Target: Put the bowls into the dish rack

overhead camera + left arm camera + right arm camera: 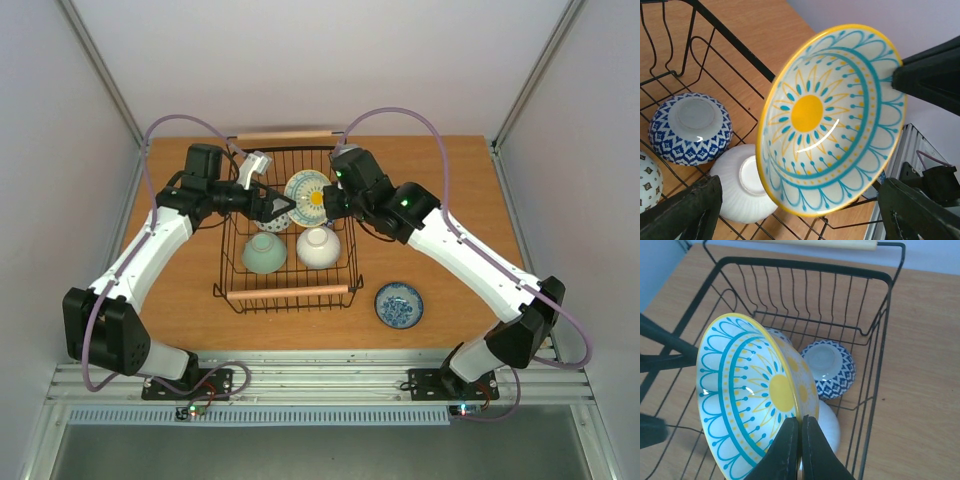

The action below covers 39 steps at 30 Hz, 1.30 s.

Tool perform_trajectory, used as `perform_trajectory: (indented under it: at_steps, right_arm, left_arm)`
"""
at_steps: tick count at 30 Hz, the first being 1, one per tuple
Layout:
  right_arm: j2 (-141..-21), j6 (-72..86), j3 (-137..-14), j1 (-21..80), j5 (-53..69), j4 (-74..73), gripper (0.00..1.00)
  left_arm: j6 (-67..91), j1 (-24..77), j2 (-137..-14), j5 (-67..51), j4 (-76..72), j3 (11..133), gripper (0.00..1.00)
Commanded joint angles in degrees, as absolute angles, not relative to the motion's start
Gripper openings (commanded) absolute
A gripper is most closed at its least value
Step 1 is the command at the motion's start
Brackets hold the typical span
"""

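The black wire dish rack (232,262) sits mid-table. My right gripper (801,426) is shut on the rim of a yellow-and-teal patterned bowl (747,395), holding it tilted on edge above the rack's far half (307,197). My left gripper (278,208) is open, its fingers (685,210) spread either side of that bowl (830,120) without touching it. In the rack lie a pale green bowl (263,252), a white bowl (318,246) upside down (742,182), and a blue-and-white bowl (690,127) upside down (829,367). Another blue-and-white bowl (399,304) stands upright on the table, right of the rack.
The rack has wooden handles at its far end (285,135) and near end (290,292). A speckled bowl (647,182) shows at the left wrist view's edge. The wooden table (450,200) is walled by white panels on the left, right and far sides.
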<state>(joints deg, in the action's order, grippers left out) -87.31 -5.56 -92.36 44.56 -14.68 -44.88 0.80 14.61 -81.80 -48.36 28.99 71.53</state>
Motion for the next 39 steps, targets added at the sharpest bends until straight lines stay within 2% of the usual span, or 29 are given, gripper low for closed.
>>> perform_trajectory:
  at_steps: [1,4,7,12,18,19,23,24,30,35,39]
  right_arm:
    - [-87.1,-6.7,-95.7,46.3,-15.0,-41.7,0.01]
    - [-87.2,-7.2,-96.0,47.7,-15.6,-41.6,0.01]
    - [-87.2,-7.6,-96.5,48.4,-16.0,-41.5,0.01]
    - [-87.7,-7.9,-96.8,48.9,-15.4,-41.2,0.01]
    - [-88.1,-8.2,-96.4,49.4,-14.7,-40.3,0.01]
    - [-88.1,-8.2,-96.4,49.4,-14.6,-40.2,0.01]
    - [-87.5,-8.5,-95.7,49.4,-14.6,-40.0,0.02]
    - [-87.2,-8.5,-95.4,49.4,-15.0,-39.9,0.07]
    - [-82.8,-8.9,-91.1,49.2,-13.2,-37.2,0.54]
    - [-78.8,-8.8,-86.6,48.8,-6.0,-34.0,0.74]
    - [-76.1,-7.8,-82.0,47.9,0.3,-30.7,0.84]
  left_arm:
    - [0.1,14.9,-82.4,-46.8,26.5,71.1,0.86]
    - [0.1,14.9,-82.6,-46.3,26.3,71.1,0.86]
    - [0.1,14.9,-82.6,-45.7,26.2,71.0,0.81]
    - [0.1,14.9,-82.6,-45.5,26.1,71.0,0.56]
    - [0.1,14.9,-82.6,-44.4,26.3,71.0,0.04]
    - [-1.3,14.9,-82.5,-44.2,26.4,71.1,0.01]
    - [-2.7,14.9,-82.1,-44.5,27.0,71.2,0.00]
    - [-3.1,14.9,-81.9,-44.7,26.9,71.1,0.01]
    - [-4.3,14.9,-81.3,-47.3,26.8,70.9,0.00]
    - [-4.9,14.9,-81.4,-50.9,27.0,71.0,0.00]
    - [-5.6,14.8,-81.4,-53.9,27.5,71.1,0.00]
